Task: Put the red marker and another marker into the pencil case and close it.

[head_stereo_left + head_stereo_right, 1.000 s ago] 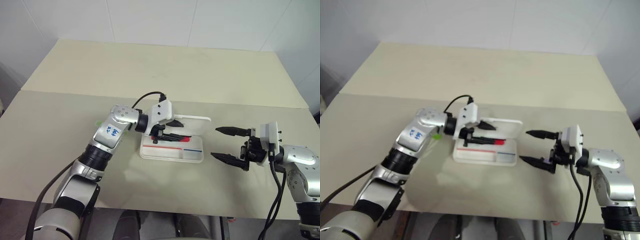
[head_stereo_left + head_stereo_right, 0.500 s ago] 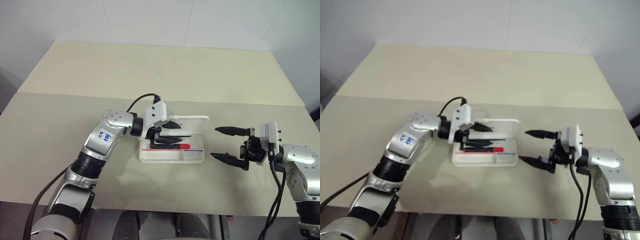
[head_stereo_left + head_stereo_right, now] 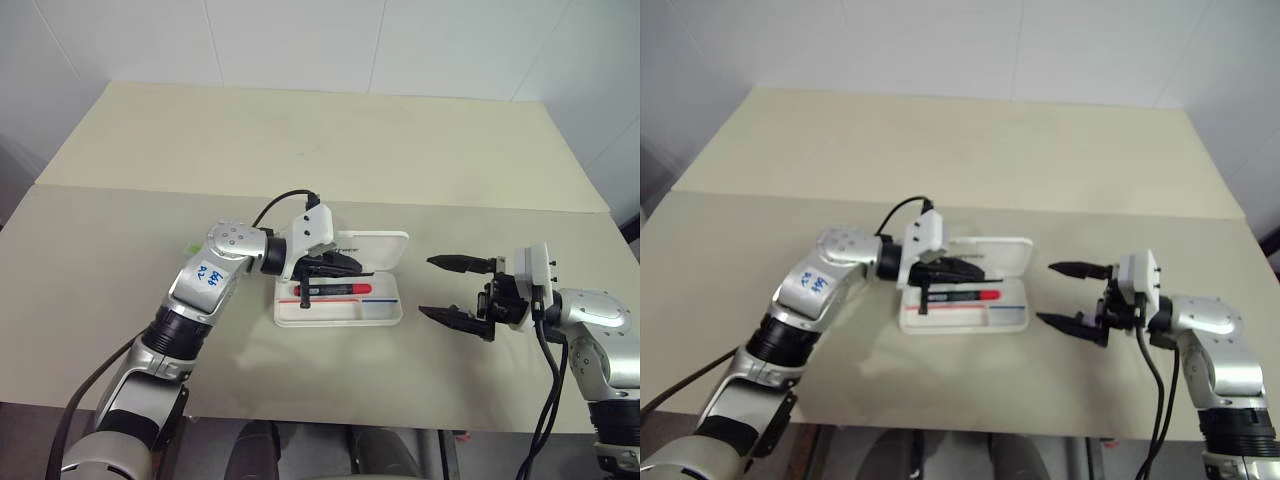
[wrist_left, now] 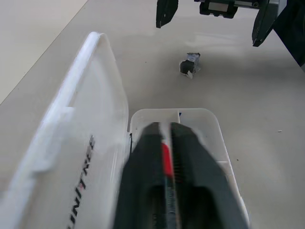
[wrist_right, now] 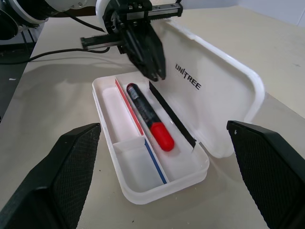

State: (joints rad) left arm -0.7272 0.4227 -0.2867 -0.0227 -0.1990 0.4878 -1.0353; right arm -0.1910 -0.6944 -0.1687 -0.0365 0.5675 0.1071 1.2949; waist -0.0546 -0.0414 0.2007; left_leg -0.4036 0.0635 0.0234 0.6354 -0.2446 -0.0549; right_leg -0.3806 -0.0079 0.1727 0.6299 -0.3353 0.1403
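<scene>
The white pencil case [image 3: 386, 314] lies open in the middle of the table, its lid [image 5: 217, 102] tilted up on the far side. Inside, in the long compartment, the red marker [image 5: 147, 116] lies flat, its red end toward my right gripper. My left gripper [image 3: 354, 266] hovers shut just above the marker's black end, fingers [image 5: 148, 52] pointing along it and holding nothing. To the right of the case my right gripper [image 3: 456, 289] stands open and empty. A sliver of the lime-green marker [image 3: 191, 248] peeks out behind my left forearm.
A small dark grey object [image 4: 189, 64] lies on the table between the case and my right gripper. The beige table [image 3: 330, 140] stretches wide beyond the case. A black cable loops over my left wrist.
My left gripper's fingers have closed from half open, and the red marker they held now lies loose in the case. The right arm has not moved.
</scene>
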